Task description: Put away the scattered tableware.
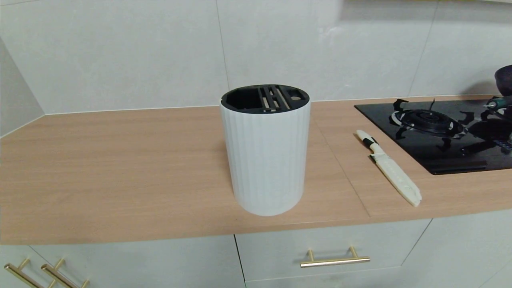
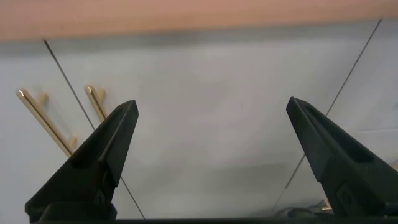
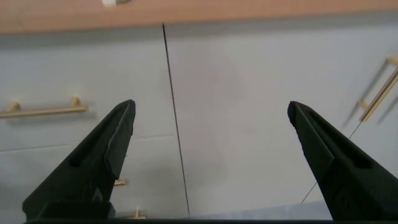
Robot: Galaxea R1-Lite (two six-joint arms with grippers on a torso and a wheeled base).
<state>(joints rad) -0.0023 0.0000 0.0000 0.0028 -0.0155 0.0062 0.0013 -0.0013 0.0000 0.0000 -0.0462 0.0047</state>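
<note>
A white ribbed cylindrical holder (image 1: 266, 156) with a black slotted top stands near the front of the wooden counter (image 1: 112, 168). To its right a white knife in a cream sheath (image 1: 390, 168) lies flat beside the stove. My left gripper (image 2: 211, 112) is open, down in front of the cabinet fronts with nothing between its fingers. My right gripper (image 3: 211, 112) is open too, facing the cabinet doors below the counter edge, with nothing in it.
A black gas hob (image 1: 440, 132) takes up the right of the counter, with a dark pot (image 1: 505, 79) at its far edge. Below are white drawers with gold handles (image 1: 335, 259). A tiled wall closes the back. Bare counter lies left of the holder.
</note>
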